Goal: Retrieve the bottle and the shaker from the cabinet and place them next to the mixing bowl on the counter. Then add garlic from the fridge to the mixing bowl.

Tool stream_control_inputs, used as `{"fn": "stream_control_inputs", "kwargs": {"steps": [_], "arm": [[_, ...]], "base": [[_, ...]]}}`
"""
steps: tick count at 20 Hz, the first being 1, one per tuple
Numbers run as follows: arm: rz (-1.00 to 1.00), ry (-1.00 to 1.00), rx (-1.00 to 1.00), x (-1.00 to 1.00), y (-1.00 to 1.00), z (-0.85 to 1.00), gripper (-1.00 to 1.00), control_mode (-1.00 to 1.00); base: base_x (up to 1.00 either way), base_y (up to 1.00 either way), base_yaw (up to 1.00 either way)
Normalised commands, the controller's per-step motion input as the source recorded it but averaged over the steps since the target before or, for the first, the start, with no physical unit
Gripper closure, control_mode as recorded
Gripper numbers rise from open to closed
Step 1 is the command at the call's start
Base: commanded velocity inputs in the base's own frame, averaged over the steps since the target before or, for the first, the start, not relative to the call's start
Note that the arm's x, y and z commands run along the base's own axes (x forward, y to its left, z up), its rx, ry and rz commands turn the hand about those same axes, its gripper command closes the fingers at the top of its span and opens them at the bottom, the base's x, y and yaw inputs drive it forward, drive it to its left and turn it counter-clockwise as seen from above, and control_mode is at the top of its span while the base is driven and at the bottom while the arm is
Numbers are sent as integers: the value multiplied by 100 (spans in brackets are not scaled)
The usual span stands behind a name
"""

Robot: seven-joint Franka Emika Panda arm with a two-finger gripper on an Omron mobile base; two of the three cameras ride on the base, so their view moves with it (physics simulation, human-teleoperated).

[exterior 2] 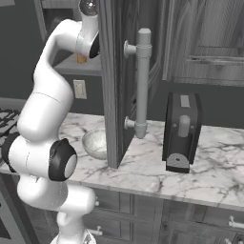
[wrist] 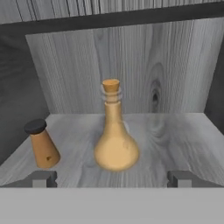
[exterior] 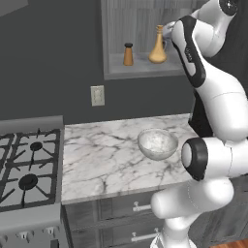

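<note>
Two dark finger tips (wrist: 43, 178) of the white arm's two-finger gripper (wrist: 111, 179) stand wide apart at the near edge of the shelf, holding nothing, with open shelf floor between them. Just beyond that gap stands the golden-tan flask-shaped bottle (wrist: 114, 142): wide rounded base, long narrow neck, tan stopper on top, upright, near the middle of the niche. To its left, apart from it, stands the small orange-brown shaker with a dark cap (wrist: 40, 144), shorter than the bottle and close to the niche's left side. Free shelf lies to the right of the bottle, up to the right wall. Both things sit inside the 1 box-shaped niche of the grey wood-grain wall cabinet (exterior: 110, 48), closed in by a back panel, 2 side walls and a top board, open only toward the arm. In the left base view the arm reaches up to the niche's right side, beside the bottle (exterior: 158, 47) and shaker (exterior: 128, 54). Below, the white marble counter with grey veins (exterior: 101, 160) carries the round glassy whitish-grey mixing bowl (exterior: 158, 144) near its right front part, with bare marble to its left as far as the black gas stove (exterior: 29, 167). In the right base view an open grey cabinet door with a long grey handle (exterior 2: 142, 81) hangs beside the arm, and a dark box-shaped appliance (exterior 2: 181, 133) stands on the counter further right.
</note>
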Motion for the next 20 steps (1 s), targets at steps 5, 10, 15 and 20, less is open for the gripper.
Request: {"fn": "stream_control_inputs", "kwargs": {"steps": [5, 10, 15, 20], "arm": [[3, 0, -5, 46, 0, -7, -100, -100], [6, 0, -6, 45, 0, -14, -100, -100], [6, 0, -3, 37, 0, -11, -100, -100], [6, 1, 0, 42, 0, -1, -100, -100]], "base": [[0, 0, 0], [0, 0, 0], [0, 0, 0], [0, 0, 0]]}}
